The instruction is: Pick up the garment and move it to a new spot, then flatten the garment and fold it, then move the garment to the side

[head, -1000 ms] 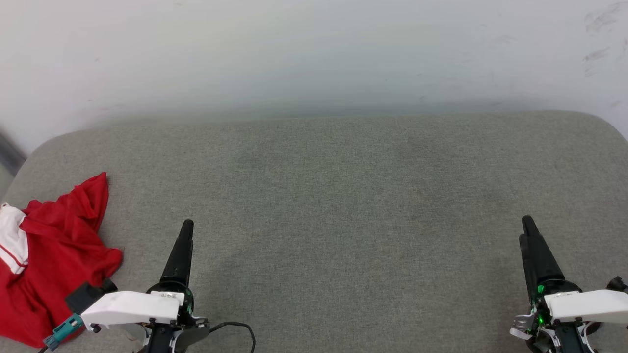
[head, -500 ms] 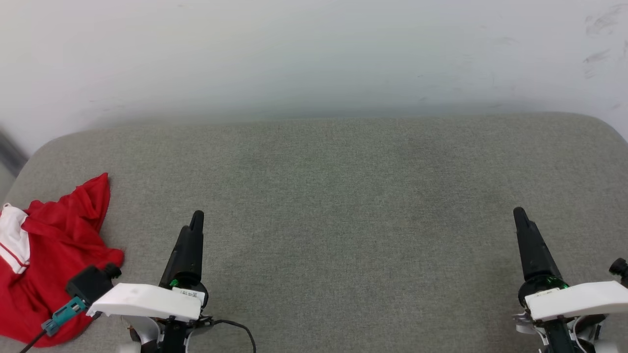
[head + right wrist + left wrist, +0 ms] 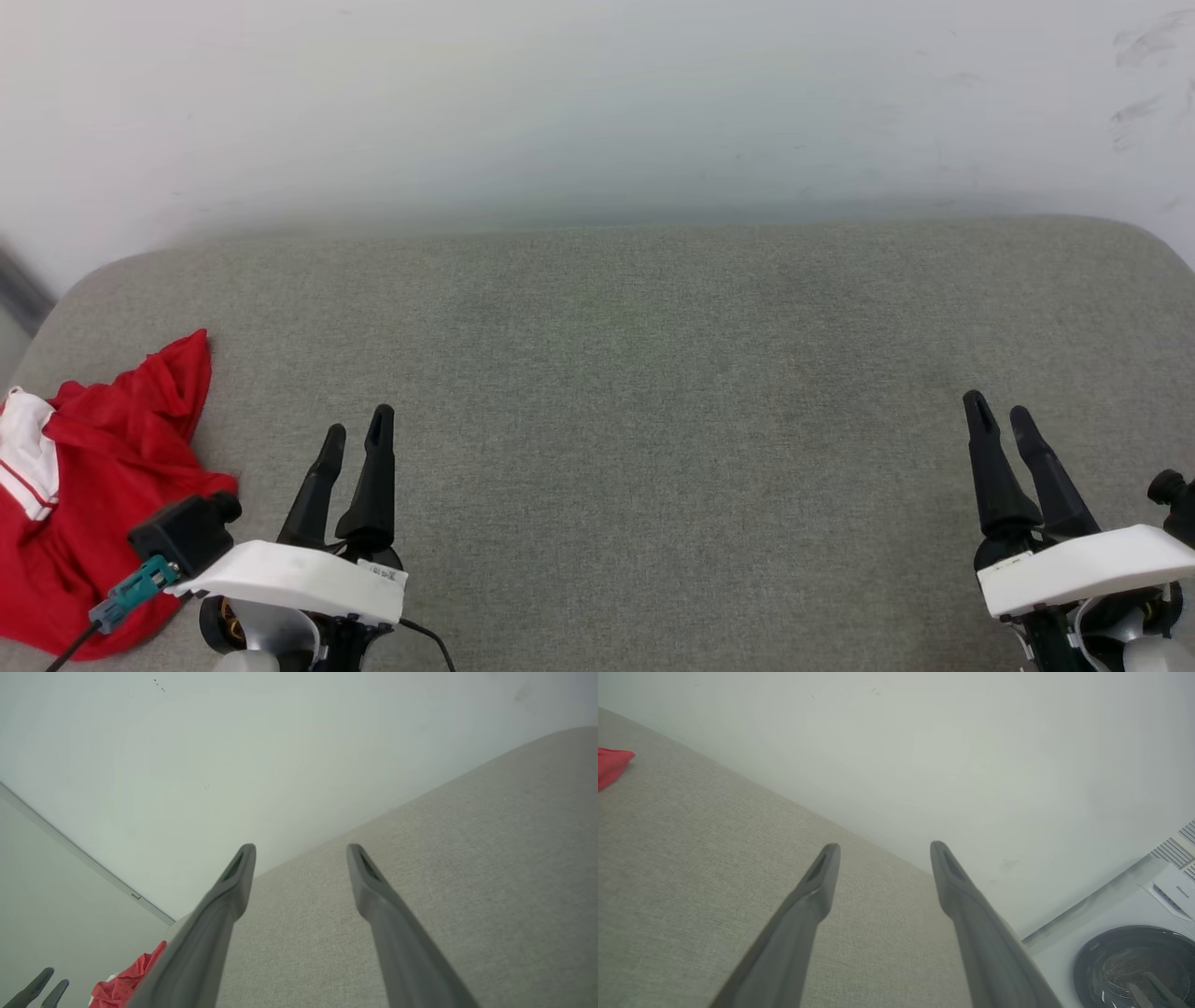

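I've got the broad grey woven-fabric cushion (image 3: pixel 653 373) filling my head view, and a pale, scuffed wall (image 3: pixel 597 112) rises behind the cushion's far edge.

At the cushion's left end, towards its near edge, there's the garment (image 3: pixel 112 485): a bright red soft jersey shirt, crumpled in a loose heap and not yet moved. A white sleeve (image 3: pixel 23 453) with thin red stripes pokes out on the side facing off the cushion's left end.

The left gripper (image 3: pixel 358 422) hovers over the cushion's near edge, between its left end and its middle. Its two long dark fingers are spread apart and hold nothing. The right gripper (image 3: pixel 995 406) sits over the near edge at the cushion's right end, also parted and empty.

Now for handling. I judge the shirt to be light and limp, so it'll sag and drape the moment it lifts. It isn't fragile, and it may drag a little on the weave. I'd pinch the raised red ridge that peaks towards the cushion's far edge, closing through a couple of layers. The shoulders and hem would be better holds for flattening, but the crumple hides them, so I can't pick those out yet.
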Motion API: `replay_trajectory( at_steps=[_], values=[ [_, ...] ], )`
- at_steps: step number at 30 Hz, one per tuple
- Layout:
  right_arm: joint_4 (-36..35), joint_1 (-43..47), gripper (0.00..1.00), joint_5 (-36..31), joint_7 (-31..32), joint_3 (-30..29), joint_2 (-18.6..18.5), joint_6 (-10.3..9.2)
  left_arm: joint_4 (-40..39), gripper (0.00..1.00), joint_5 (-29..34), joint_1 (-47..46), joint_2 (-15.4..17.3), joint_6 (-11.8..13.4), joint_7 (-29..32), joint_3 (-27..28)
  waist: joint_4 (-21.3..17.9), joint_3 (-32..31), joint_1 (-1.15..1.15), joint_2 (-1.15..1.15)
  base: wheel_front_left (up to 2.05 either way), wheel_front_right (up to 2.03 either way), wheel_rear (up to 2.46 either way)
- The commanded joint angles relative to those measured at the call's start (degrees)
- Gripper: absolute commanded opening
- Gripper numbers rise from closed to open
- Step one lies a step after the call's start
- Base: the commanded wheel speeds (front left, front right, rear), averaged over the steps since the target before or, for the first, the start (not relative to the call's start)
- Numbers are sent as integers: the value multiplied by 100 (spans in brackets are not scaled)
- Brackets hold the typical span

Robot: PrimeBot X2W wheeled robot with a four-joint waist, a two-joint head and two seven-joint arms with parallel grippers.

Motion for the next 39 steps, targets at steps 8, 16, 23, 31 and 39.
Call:
replay_trajectory(
  at_steps=[8,16,23,31,39],
  values=[
    [-218,35,100,-993,48,-29,-102,12,-77,100,911,64,105,34,-192,-57,0,-15,-1,0,0,0,0],
    [-282,74,100,-1612,56,1,-153,12,-26,100,1487,113,152,46,-318,-124,11,-34,-1,0,0,0,0],
    [-314,134,100,-2134,23,-23,-151,12,9,100,1971,132,196,93,-421,-178,20,-46,-1,0,0,0,0],
    [-346,190,100,-2623,-7,-67,-78,13,122,100,2475,129,254,228,-535,-201,18,-56,-1,0,0,0,0],
    [-388,241,100,-3060,-55,-86,-31,13,228,100,2865,131,252,333,-634,-236,18,-70,-1,0,0,0,0]
  ],
)
